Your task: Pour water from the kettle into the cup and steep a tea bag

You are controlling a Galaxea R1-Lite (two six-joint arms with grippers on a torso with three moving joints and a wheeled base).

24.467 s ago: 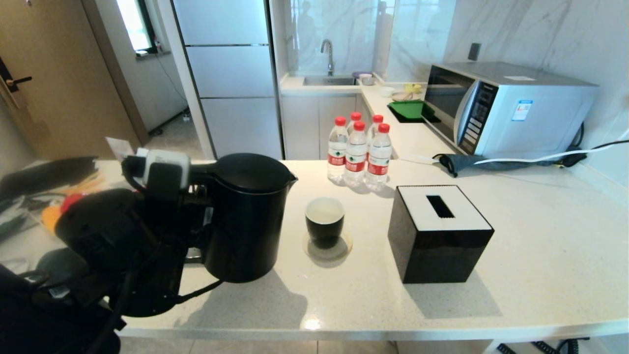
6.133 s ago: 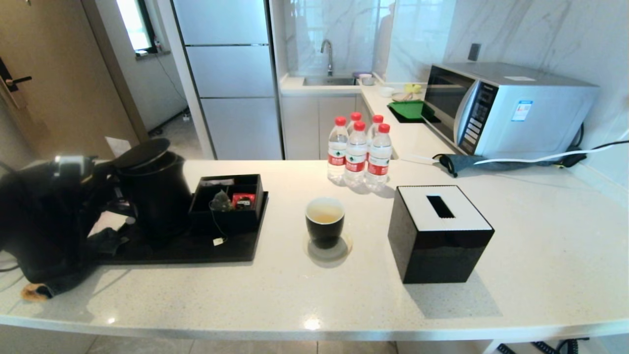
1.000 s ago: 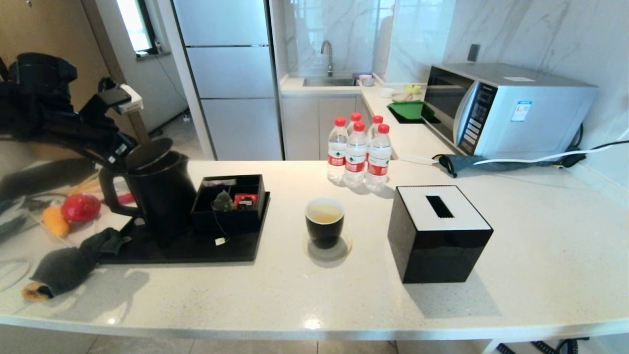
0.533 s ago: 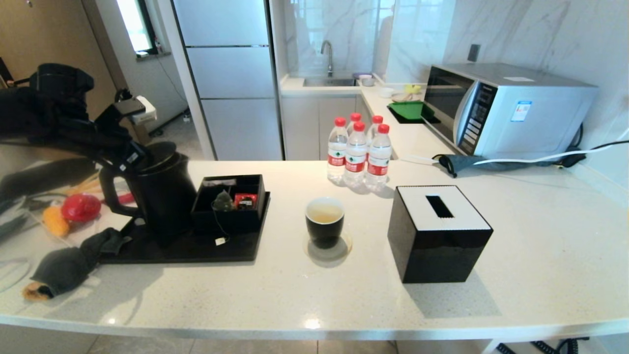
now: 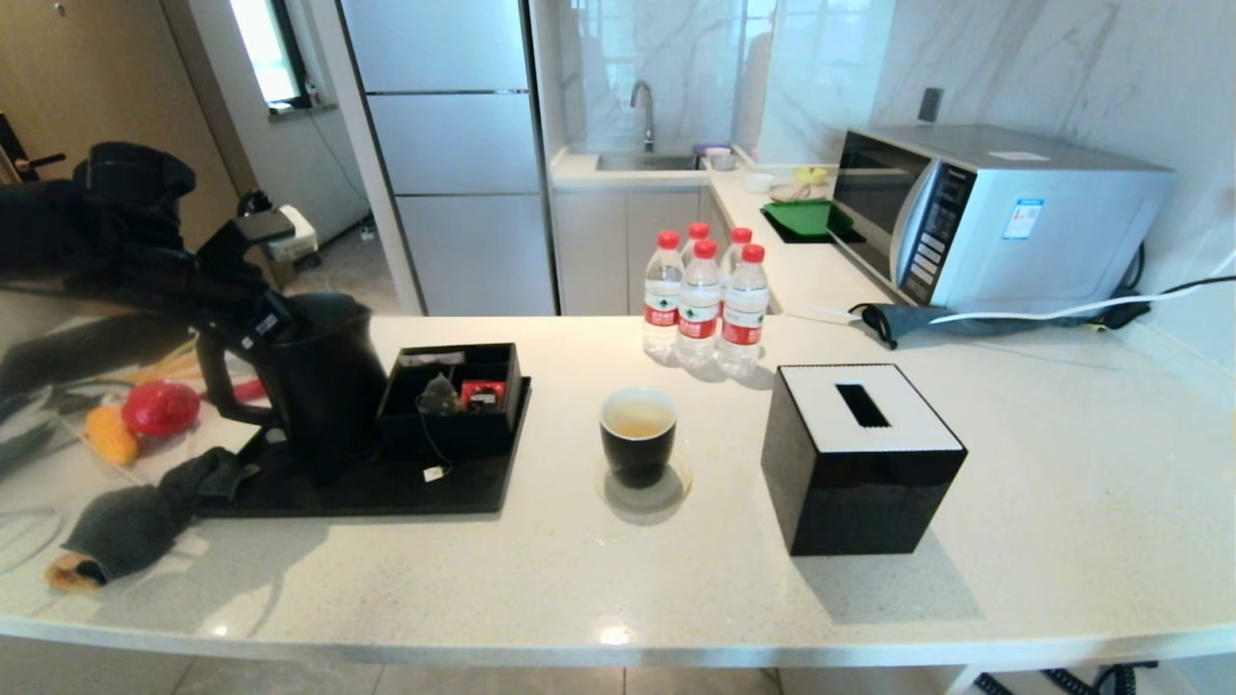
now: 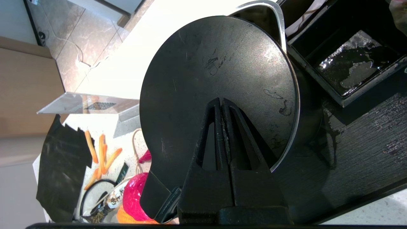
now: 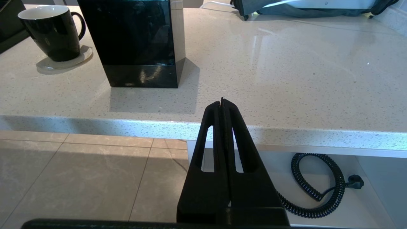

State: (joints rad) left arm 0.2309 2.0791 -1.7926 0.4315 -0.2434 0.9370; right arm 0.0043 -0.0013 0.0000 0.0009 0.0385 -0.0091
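From my console: a white speckled stone counter [image 5: 1062, 502] in a small kitchen.
I see five red-capped clear water bottles [image 5: 702, 294], a glossy black cube tissue box [image 5: 862, 458], a silver microwave oven [image 5: 995, 212] and a crumpled grey cloth [image 5: 135, 521].

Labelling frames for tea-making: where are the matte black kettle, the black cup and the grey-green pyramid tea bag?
Matte black kettle [image 5: 323, 386]: head view, body side.
Black cup [image 5: 638, 446]: head view, outer wall.
Grey-green pyramid tea bag [image 5: 437, 395]: head view, bag's face.

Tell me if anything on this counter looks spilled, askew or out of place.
One spill: a wet patch in a compartment of the black box beside the kettle, seen in the left wrist view. The tea bag sits in that box, its string dangling over the front onto the tray. The cup stands upright.
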